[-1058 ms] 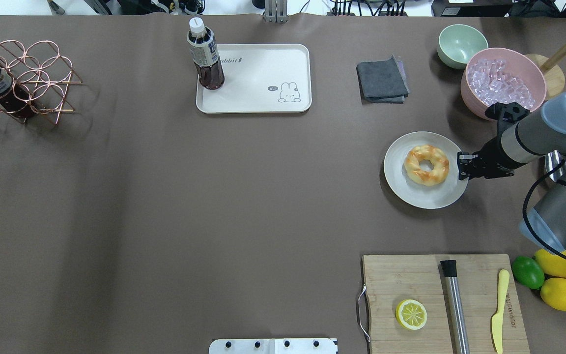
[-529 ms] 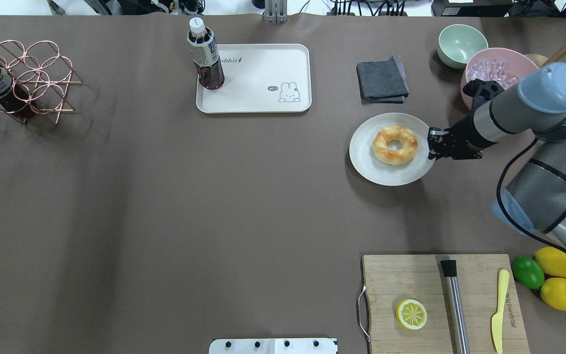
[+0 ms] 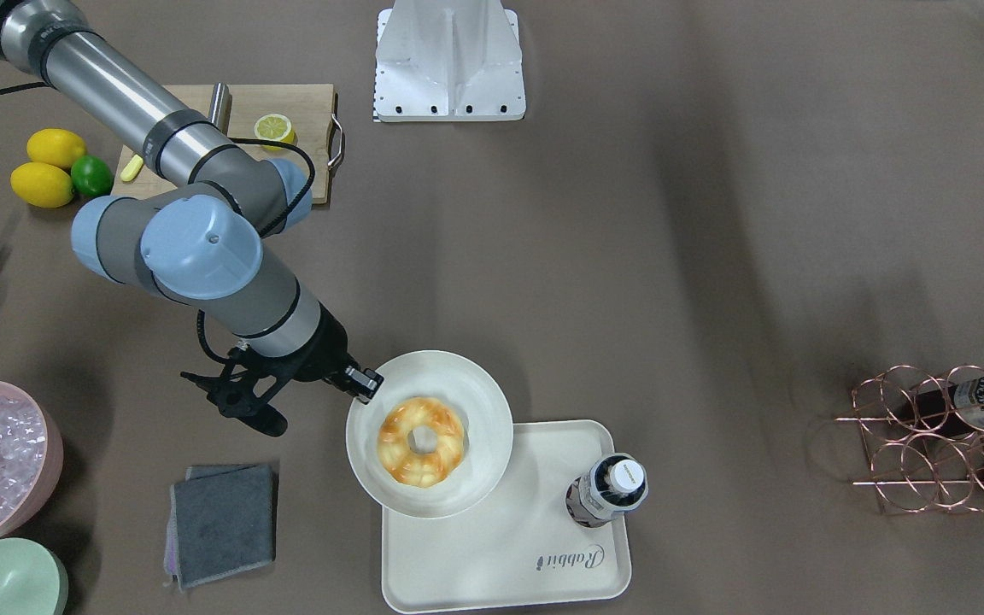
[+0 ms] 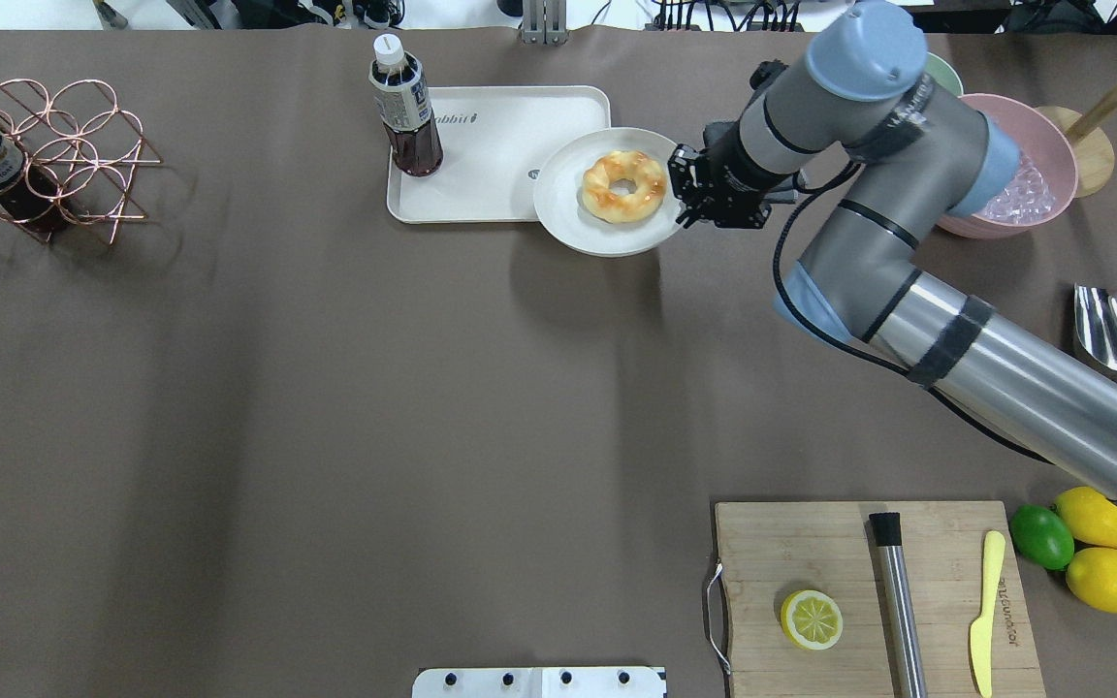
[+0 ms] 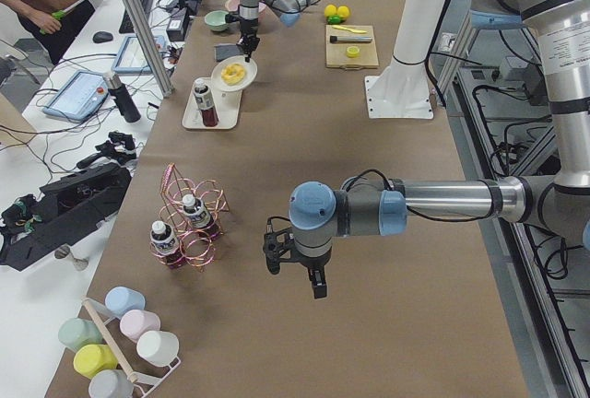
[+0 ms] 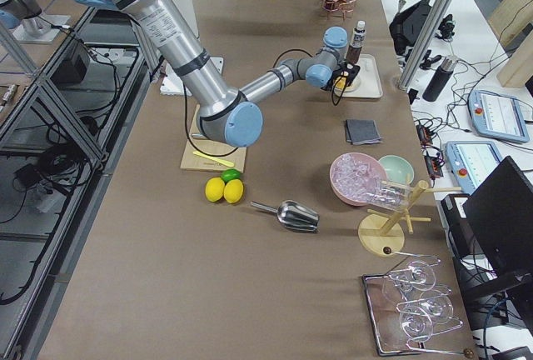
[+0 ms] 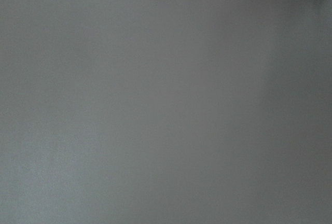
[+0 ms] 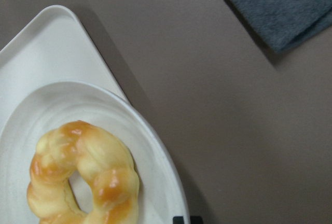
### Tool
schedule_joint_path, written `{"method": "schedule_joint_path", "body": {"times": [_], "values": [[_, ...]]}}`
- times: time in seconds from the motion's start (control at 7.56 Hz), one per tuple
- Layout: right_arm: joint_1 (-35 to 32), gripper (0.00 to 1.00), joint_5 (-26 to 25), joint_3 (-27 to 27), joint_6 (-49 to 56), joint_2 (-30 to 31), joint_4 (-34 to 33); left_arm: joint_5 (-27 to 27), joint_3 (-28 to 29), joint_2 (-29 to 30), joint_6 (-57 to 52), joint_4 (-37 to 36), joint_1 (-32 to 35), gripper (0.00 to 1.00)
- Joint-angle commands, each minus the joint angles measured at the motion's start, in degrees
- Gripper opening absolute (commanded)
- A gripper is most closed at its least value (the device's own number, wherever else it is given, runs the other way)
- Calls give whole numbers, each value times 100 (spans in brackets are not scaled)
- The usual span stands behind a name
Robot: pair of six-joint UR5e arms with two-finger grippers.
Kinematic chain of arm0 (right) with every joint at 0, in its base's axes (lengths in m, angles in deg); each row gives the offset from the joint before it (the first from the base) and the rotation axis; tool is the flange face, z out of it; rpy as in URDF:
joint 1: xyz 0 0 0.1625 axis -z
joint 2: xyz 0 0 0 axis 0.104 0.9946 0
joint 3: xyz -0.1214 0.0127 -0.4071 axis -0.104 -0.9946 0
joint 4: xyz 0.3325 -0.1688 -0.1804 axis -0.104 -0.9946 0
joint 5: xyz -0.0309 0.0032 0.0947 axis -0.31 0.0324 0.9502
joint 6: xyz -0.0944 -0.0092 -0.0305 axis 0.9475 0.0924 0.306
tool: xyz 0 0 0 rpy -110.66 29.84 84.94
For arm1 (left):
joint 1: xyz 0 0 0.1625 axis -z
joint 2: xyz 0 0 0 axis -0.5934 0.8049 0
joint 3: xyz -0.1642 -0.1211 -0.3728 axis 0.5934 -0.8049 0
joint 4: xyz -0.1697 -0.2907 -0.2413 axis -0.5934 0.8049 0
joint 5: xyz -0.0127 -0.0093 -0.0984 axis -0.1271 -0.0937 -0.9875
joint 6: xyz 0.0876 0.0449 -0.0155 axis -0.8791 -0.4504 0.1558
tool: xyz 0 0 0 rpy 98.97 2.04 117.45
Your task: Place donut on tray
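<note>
One plate (image 4: pixel 568 211) with donut (image 4: pixel 623 186), gripped by right end effector (image 4: pixel 683 201), now over tray (image 4: pixel 491 145) corner.

The right arm (image 4: pixel 1005 378) is a brushed silver tube with black bands, matte grey joint housings and pale blue round caps. A thin black cable (image 4: pixel 778 242) loops along it to the black two-finger right gripper (image 4: pixel 683 201). The left arm (image 5: pixel 442 200) looks alike.

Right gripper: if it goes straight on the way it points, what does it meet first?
The right gripper points at the donut on the plate it grips. Beyond, over the tray, perhaps the bottle; depth is unclear.
</note>
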Motion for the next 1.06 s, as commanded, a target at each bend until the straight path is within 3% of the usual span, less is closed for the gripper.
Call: {"method": "schedule_joint_path", "body": {"times": [0.0, 0.26, 0.53, 0.79, 0.93], "values": [[197, 0, -390, -881, -521, -744, 15, 9, 4, 0, 0, 0, 9, 98], [197, 0, -663, -1270, -987, -914, 128, 9, -14, 0, 0, 0, 18, 98], [250, 0, -1005, -2155, -1665, -1378, 777, 9, -40, -9, -9, 0, 35, 98], [259, 0, -1016, -2177, -1667, -1389, 788, 9, -40, -9, -9, 0, 35, 98], [302, 97, -1024, -2159, -1588, -1389, 788, 9, -23, -9, -9, -9, 35, 98]]}}
